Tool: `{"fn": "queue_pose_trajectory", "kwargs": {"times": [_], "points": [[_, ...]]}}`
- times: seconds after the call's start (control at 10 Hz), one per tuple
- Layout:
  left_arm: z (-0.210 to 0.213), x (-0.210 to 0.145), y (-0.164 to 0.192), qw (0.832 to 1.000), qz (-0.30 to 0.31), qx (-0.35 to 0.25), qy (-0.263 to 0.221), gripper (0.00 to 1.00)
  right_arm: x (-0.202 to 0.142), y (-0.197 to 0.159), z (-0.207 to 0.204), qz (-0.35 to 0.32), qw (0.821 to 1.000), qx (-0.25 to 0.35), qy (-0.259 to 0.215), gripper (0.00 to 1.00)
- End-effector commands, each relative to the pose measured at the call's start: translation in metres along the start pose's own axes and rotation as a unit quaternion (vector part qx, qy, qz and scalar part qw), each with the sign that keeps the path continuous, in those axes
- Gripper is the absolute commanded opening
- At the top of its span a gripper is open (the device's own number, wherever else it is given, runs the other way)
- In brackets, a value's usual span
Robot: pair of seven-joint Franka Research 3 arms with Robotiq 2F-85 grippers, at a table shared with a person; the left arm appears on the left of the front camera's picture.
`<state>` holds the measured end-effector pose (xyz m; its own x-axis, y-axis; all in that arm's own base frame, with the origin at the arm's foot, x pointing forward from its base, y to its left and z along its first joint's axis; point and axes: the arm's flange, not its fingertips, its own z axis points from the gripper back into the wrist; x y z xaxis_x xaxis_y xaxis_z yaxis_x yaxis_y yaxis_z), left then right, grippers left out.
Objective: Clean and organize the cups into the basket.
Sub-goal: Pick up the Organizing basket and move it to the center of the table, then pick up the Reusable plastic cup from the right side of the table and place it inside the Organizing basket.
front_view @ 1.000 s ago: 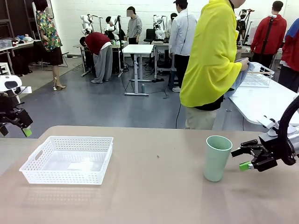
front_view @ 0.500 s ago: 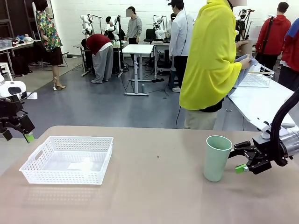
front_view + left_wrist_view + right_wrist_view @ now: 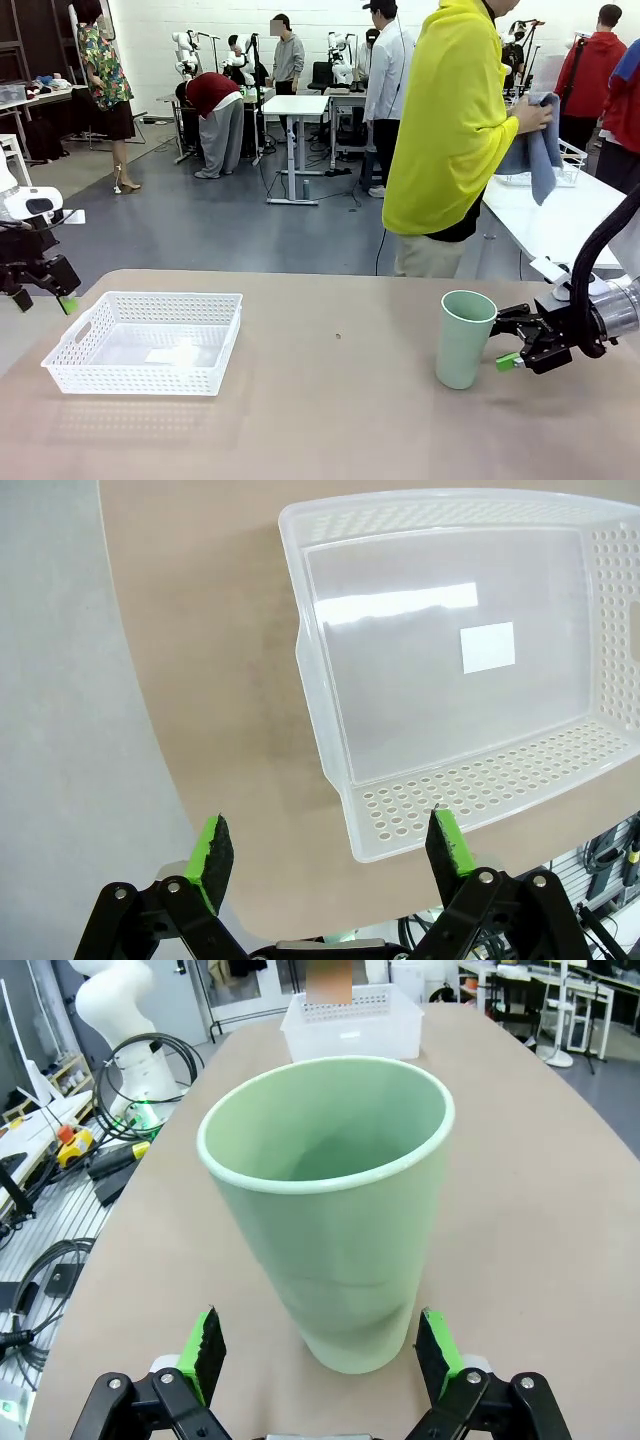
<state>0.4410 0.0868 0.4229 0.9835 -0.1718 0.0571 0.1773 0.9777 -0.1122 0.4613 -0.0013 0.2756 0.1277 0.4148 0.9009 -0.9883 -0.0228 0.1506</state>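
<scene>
right gripper (image 3: 501,341) is hanging low over the right half of the tan table (image 3: 330,430), jaws spread wide and clamping nothing, fingers pointing sideways toward the table's middle. the white mesh basket (image 3: 150,385) is sitting on the left half, well apart, holding no cups and showing a small white patch (image 3: 487,647) on its floor. the left gripper (image 3: 43,299) is hovering just off the basket's left end, likewise spread and empty, looking down on the rim. the mint green cup (image 3: 464,340) is standing upright, mouth up, straight ahead of the right gripper and just beside its fingertips, so the right arm is by far the nearer one. the cup's long axis is running vertical, crossing the line between the two fingers at a right angle. in the right wrist view its lower body is sitting squarely in the gap, with a green pad (image 3: 203,1352) flanking it on either side and neither appearing to be touching the wall. judging from that, the grasp is falling to the right arm: a plain squeeze on the lower body, then a carry leftward to the basket, where the cup, being tall, is probably needing to be laid on its side.
</scene>
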Motion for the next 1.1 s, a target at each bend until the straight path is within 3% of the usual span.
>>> {"fn": "queue_pose_trajectory", "kwargs": {"times": [0.0, 0.4, 1.0], "points": [[-0.011, 0.002, -0.002, 1.000, -0.012, -0.010, -0.006, 1.00, -0.001, -0.006, -0.006, 0.028, 0.999, -0.013, -0.029, 1.00], [-0.023, 0.003, -0.004, 1.000, -0.012, -0.005, 0.003, 1.00, 0.000, -0.006, -0.025, 0.033, 0.998, 0.002, -0.045, 1.00], [-0.051, 0.000, -0.006, 0.999, -0.028, 0.002, 0.024, 1.00, -0.007, -0.019, -0.065, 0.035, 0.999, -0.015, -0.030, 1.00]]}}
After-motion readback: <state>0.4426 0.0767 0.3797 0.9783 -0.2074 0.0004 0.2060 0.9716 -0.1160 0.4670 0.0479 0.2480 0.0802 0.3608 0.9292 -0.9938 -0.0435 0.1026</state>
